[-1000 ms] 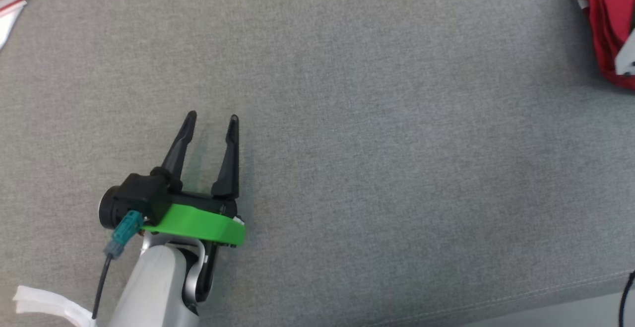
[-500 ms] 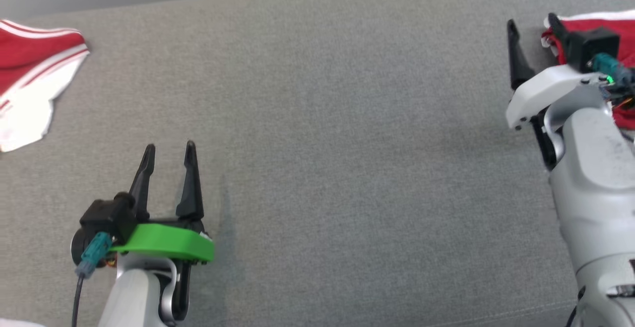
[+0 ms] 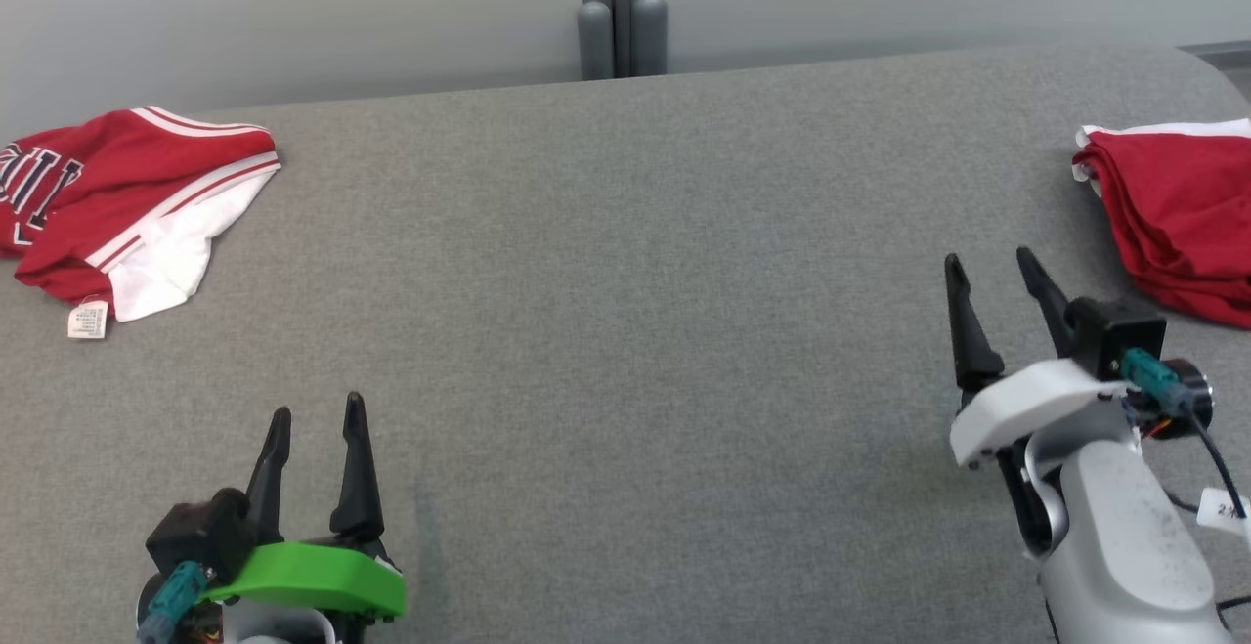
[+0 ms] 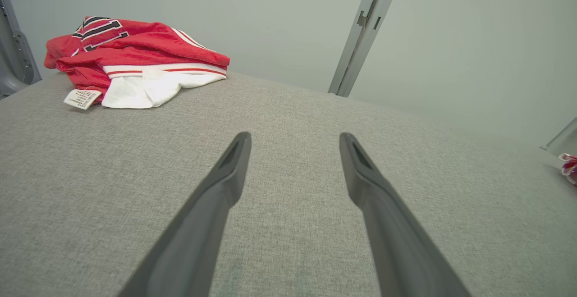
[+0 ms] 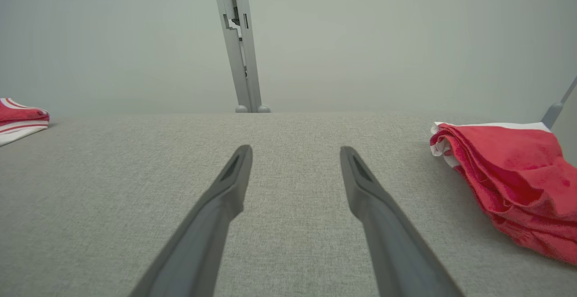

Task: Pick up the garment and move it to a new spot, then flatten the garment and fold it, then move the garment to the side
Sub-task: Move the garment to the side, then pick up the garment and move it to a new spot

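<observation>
Both the left gripper [image 3: 316,409] and right gripper [image 3: 989,258] gape empty; the folded red garment [image 3: 1183,224] looks set aside, the crumpled jersey [image 3: 127,185] untouched.

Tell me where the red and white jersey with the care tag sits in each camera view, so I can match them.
Head view: jersey upper left, near the far edge of the grey surface.
Left wrist view: jersey upper left, tag at its near corner.
Right wrist view: jersey cut by the left border, above mid-height.
Shared landmark: the grey upright post behind the surface, at the top of every view.
</observation>
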Motion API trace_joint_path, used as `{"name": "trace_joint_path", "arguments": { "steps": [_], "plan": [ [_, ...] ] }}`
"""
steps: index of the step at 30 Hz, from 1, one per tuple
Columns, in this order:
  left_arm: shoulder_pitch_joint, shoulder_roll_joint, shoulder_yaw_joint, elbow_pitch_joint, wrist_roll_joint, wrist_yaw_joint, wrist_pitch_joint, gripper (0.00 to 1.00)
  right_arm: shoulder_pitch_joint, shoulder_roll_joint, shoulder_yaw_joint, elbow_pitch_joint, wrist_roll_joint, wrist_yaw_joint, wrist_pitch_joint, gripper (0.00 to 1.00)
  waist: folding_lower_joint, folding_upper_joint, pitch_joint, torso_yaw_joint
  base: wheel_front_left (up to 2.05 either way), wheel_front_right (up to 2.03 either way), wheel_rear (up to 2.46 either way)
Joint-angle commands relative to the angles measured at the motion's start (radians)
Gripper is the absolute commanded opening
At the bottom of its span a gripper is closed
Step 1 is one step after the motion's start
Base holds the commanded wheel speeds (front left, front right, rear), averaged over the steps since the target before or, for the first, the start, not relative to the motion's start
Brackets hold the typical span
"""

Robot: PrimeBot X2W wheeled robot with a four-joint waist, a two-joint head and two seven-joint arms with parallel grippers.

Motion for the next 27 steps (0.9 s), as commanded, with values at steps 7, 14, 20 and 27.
{"name": "trace_joint_path", "arguments": {
  "steps": [7,14,20,27],
  "plan": [
    [0.071,0.000,-0.011,-0.016,-0.028,0.023,0.001,1.00,0.170,-0.002,0.043,-0.093,0.062,-0.001,-0.005,1.00,0.0000,0.0000,-0.042,0.015,0.00,0.00,0.00],
    [0.096,0.001,-0.028,-0.012,-0.036,0.033,0.001,1.00,0.239,-0.002,0.058,-0.155,0.070,-0.001,-0.005,1.00,0.0000,0.0000,-0.053,0.014,0.00,0.00,0.00],
    [0.098,0.001,-0.035,-0.006,-0.036,0.033,0.001,1.00,0.261,-0.002,0.065,-0.167,0.074,-0.001,-0.005,1.00,0.0000,0.0000,-0.061,0.014,0.00,0.00,0.00],
    [0.099,0.001,-0.042,-0.006,-0.032,0.031,0.001,1.00,0.267,-0.002,0.071,-0.163,0.080,-0.001,-0.005,1.00,0.0000,0.0000,-0.065,0.017,0.00,0.00,0.00]
  ]
}}
